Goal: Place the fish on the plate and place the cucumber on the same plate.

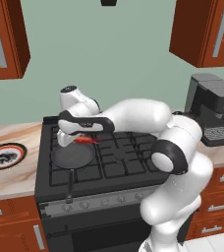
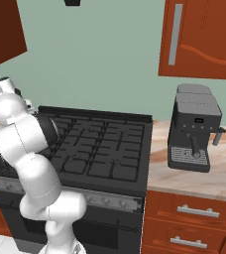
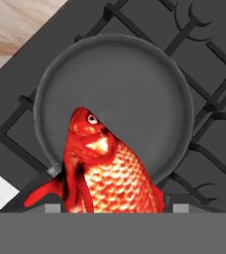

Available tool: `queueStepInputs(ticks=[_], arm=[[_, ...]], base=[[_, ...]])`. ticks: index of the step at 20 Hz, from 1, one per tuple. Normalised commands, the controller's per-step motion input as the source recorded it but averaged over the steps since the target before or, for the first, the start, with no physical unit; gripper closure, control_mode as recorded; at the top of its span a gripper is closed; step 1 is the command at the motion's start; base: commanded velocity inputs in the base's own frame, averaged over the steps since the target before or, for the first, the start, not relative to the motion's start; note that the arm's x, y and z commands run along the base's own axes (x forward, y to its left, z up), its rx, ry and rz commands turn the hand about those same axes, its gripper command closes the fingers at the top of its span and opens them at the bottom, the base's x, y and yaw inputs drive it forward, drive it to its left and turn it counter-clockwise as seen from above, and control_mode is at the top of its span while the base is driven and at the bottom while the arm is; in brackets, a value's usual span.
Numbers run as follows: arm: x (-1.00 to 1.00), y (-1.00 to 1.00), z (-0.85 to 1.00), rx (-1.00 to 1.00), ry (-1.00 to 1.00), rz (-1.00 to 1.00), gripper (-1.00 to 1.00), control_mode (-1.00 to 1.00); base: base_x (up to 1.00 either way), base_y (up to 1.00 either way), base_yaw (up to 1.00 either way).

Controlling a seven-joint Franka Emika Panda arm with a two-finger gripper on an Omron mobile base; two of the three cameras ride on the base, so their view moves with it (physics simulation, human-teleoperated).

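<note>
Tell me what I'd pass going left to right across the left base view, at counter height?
Plate on the counter → frying pan on the stove → fish, held just above the pan → coffee machine.

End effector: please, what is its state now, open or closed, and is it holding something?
End effector: closed on the fish, held up above the frying pan on the stove.

Black stove between marble counters. Frying pan on stove's left grates. Plate on left counter; coffee machine on right counter.
</note>
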Motion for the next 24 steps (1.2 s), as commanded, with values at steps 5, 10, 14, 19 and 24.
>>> queueStepInputs(ticks=[5, 10, 14, 19, 24], arm=[[-0.38, -0.37, 0.33, 0.04, -0.03, 0.0, 1.0, -1.0], [-0.41, -0.41, 0.3, 0.09, -0.02, 0.0, 1.0, -1.0], [-0.36, -0.36, 0.3, 0.07, 0.0, 0.0, 1.0, -1.0], [-0.27, -0.17, 0.18, 0.03, 0.0, -0.01, 1.0, -1.0], [-0.16, -0.12, 0.1, 0.0, 0.0, 0.0, 1.0, -1.0]], base=[[0.0, 0.0, 0.0], [0.0, 0.0, 0.0], [0.0, 0.0, 0.0], [0.0, 0.0, 0.0], [0.0, 0.0, 0.0]])
